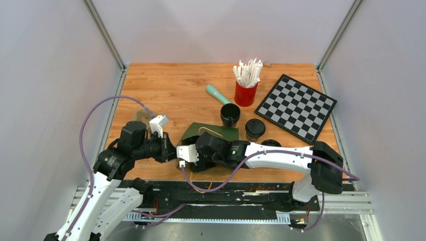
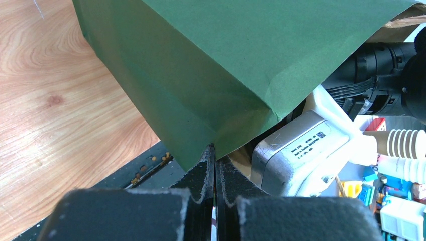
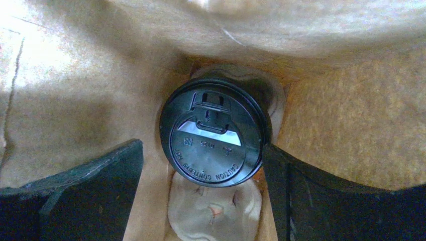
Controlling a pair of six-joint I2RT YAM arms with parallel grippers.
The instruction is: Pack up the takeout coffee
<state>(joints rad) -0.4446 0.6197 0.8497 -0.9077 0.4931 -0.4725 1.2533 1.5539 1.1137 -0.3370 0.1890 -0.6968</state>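
Right end effector [image 3: 201, 148] inside bag [image 3: 75, 90], jaws apart

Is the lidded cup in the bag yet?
In: the right wrist view shows the lidded cup surrounded by the bag interior, the open right end effector straddling it.

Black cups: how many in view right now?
3. A lidded cup inside the bag; a second lidded cup on the table; an open cup beside it. A half-hidden dark round thing nearby may be another.
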